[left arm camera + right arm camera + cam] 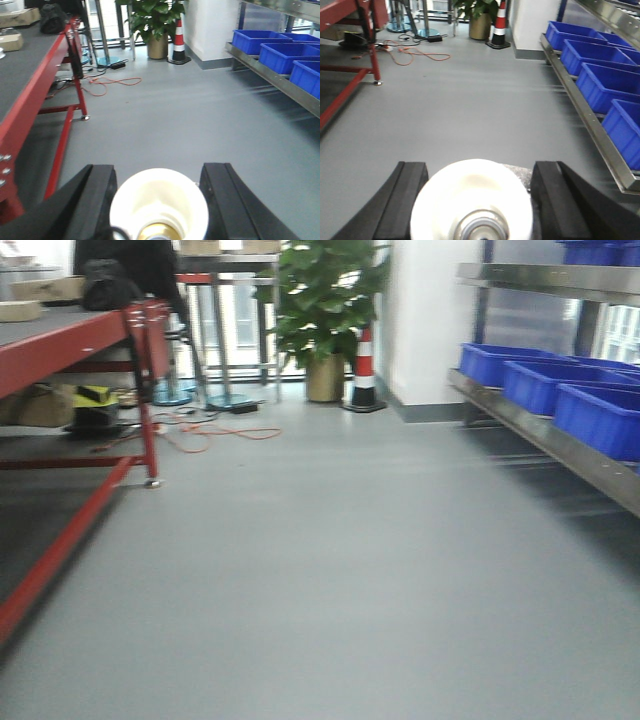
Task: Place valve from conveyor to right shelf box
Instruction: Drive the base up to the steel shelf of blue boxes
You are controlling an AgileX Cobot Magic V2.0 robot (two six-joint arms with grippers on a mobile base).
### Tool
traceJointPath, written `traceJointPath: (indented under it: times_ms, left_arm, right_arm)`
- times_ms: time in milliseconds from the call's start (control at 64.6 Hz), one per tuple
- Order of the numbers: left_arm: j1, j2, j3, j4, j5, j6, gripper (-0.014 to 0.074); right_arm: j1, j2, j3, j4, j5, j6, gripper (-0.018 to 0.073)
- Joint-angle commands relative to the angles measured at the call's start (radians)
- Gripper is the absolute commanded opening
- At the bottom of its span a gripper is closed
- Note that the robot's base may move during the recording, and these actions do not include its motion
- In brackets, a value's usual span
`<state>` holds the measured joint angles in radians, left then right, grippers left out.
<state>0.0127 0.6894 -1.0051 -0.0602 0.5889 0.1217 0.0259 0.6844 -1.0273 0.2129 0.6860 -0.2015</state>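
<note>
From the front view I see a smooth grey floor (330, 570) running down an aisle, slightly blurred, with the conveyor (50, 335) on a red frame (140, 390) along the left and a steel shelf (560, 445) along the right. A potted plant (320, 310) and a striped traffic cone (364, 370) stand at the far end, and an orange cable (215, 435) lies on the floor near the frame. Cardboard boxes (45, 288) sit on the far belt, and blue boxes (600, 415) line the shelf, though I cannot tell what is in them from here. On the left wrist view, the left gripper (159, 171) has its black fingers (97, 195) set wide and pressed on either side of a cream-white valve (165, 195) with a brass centre, held above the floor beside the conveyor. On the right wrist view, the right gripper (480, 170) likewise clasps a white valve (475, 192) with a metallic centre between widely spread fingers (550, 195). The blue boxes lie ahead on the right, showing only blue inner walls.
</note>
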Motion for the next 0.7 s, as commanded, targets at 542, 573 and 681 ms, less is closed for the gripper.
traceJointPath:
  times_ms: [542, 573, 681]
  left_arm:
    - [-0.007, -0.006, -0.004, -0.006, -0.057, -0.003, -0.0111]
    - [-0.007, -0.006, -0.004, -0.006, -0.057, -0.003, -0.0111]
    - [-0.007, -0.006, -0.004, -0.006, -0.057, -0.003, -0.0111]
  right_arm:
    - [-0.003, -0.008, -0.016, 0.000, -0.075, -0.010, -0.0152]
    - [-0.003, -0.008, -0.016, 0.000, -0.075, -0.010, -0.0152]
    - [-0.003, -0.008, -0.016, 0.000, -0.075, -0.010, -0.0152]
